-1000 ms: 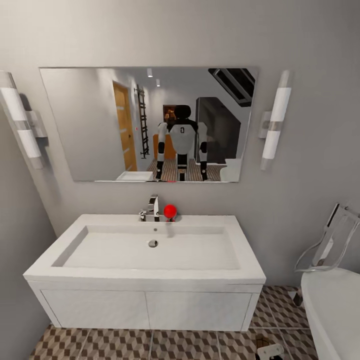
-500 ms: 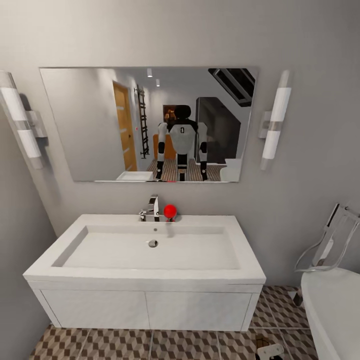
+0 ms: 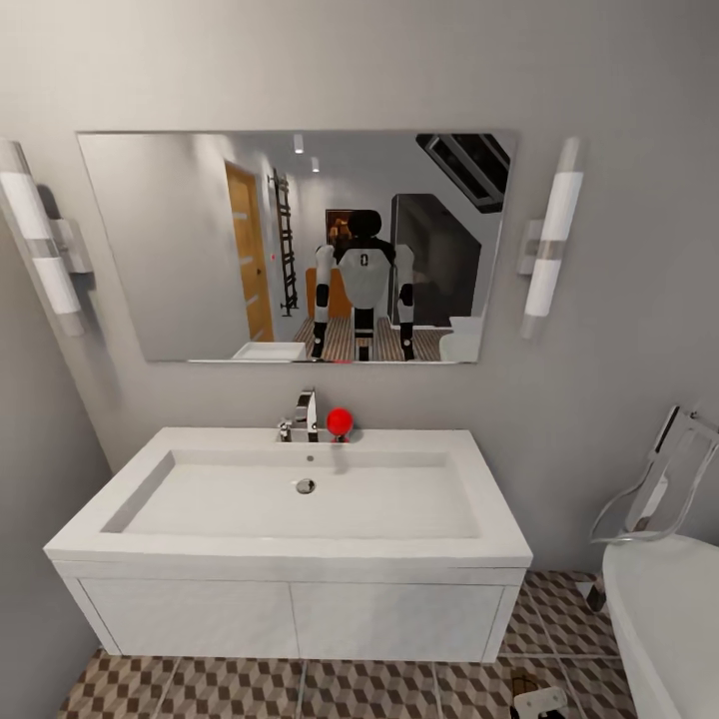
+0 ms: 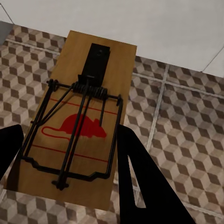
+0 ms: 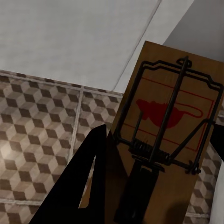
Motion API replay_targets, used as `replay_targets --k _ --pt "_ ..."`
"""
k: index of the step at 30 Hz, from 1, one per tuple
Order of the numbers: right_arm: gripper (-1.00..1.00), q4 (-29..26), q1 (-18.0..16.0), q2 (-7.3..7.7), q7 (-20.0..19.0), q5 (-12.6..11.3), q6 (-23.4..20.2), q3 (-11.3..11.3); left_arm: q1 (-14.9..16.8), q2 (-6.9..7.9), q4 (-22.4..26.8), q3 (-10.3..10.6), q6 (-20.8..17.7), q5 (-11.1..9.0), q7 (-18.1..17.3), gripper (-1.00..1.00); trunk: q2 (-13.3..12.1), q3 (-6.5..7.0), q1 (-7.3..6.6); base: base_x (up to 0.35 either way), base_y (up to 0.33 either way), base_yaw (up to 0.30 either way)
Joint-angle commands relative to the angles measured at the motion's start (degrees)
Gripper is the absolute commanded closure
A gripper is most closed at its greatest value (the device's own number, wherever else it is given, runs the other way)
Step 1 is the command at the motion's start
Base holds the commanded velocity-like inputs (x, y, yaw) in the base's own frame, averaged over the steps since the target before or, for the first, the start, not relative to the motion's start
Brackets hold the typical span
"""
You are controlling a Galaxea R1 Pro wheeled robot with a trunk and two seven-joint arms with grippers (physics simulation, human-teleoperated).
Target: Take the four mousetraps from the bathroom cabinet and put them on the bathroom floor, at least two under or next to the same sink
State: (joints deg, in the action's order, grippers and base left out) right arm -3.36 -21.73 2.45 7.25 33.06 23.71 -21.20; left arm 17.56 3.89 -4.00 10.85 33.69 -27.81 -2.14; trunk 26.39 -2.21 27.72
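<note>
Mousetraps sit one in each gripper: left gripper [image 4: 70, 154] clamps a trap [image 4: 79, 121], right gripper [image 5: 158, 163] clamps another [image 5: 163, 140], above floor [image 4: 186, 126]. Released from height, either might bounce away from the sink [image 3: 300, 499].

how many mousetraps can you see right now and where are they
2. One mousetrap sits between the left gripper fingers; the other mousetrap sits between the right gripper fingers. Both are above the tiled floor. Others may be out of view.

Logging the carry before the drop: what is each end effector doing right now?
Left end effector: shut on a mousetrap, above the bathroom floor.
Right end effector: shut on another mousetrap.
</note>
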Motion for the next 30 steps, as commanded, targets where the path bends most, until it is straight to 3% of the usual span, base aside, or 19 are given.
replay_targets --k 1,23,30 --pt "1.0 0.11 -0.07 0.01 0.13 0.52 0.2 -0.34 0.11 -0.02 -0.22 0.49 0.31 -0.5 -0.15 1.0 0.54 -0.31 0.26 0.0 0.0 0.0" --pt "1.0 0.2 -0.07 -0.01 0.23 0.16 0.01 -0.71 0.11 -0.02 -0.22 0.4 0.29 -0.41 0.11 1.0 9.37 -4.26 5.09 0.0 0.0 0.0" --pt "1.0 4.3 -0.07 -0.08 0.46 -0.01 -0.11 -0.92 0.11 -0.02 -0.22 0.4 0.31 -0.41 0.12 1.0 12.17 -5.52 6.63 0.0 0.0 0.0"
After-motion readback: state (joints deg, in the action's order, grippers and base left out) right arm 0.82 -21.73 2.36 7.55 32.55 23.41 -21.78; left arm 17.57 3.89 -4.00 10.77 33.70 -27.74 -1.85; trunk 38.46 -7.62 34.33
